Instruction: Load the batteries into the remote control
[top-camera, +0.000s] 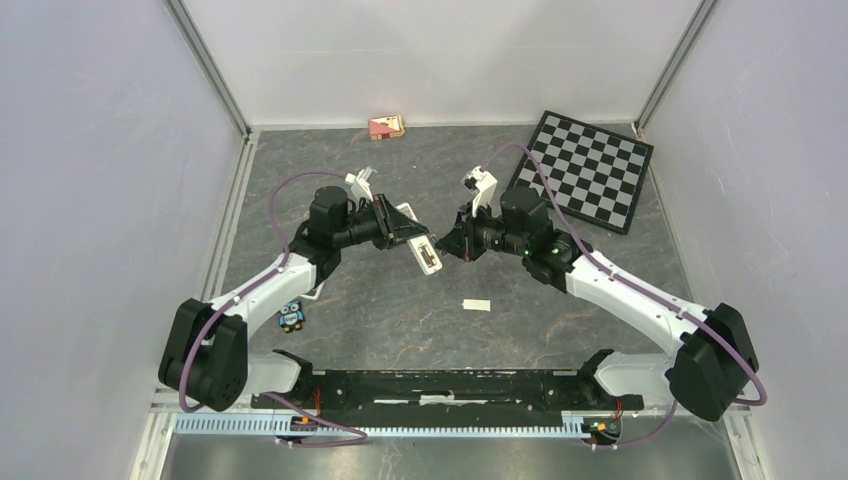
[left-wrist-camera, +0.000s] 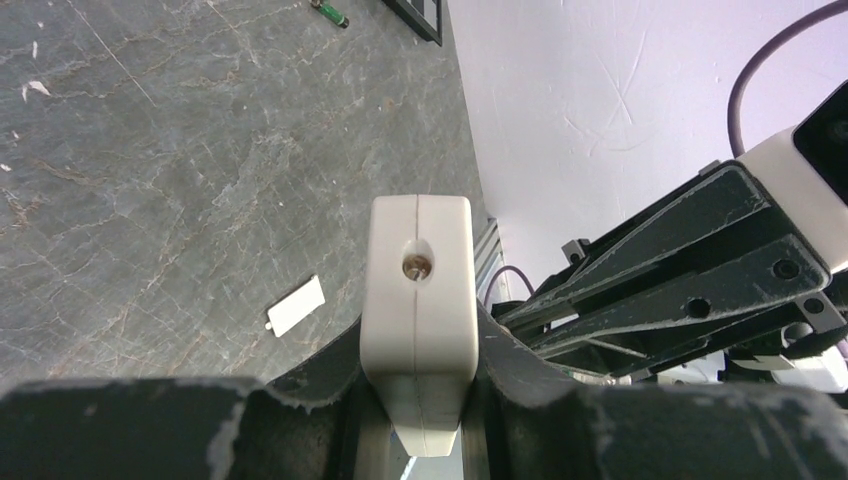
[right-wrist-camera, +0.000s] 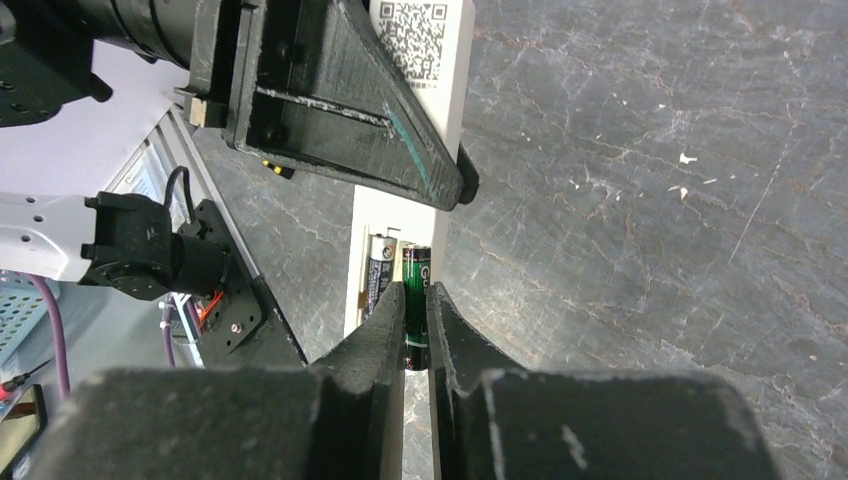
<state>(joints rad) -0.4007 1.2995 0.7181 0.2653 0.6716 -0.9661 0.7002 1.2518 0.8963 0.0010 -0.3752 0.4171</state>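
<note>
The remote control (top-camera: 427, 257) is held above the middle of the table (top-camera: 400, 310), clamped in the left gripper (top-camera: 408, 232). A battery (right-wrist-camera: 415, 300) is pinched between the narrow jaws of the right gripper (right-wrist-camera: 415, 350) at the remote's open compartment, just beside a second battery (right-wrist-camera: 378, 278) already seated there.

Grey stone-patterned table (top-camera: 400, 310) carries a checkerboard (top-camera: 590, 170), red box (top-camera: 386, 126), white strip (top-camera: 476, 304).
</note>
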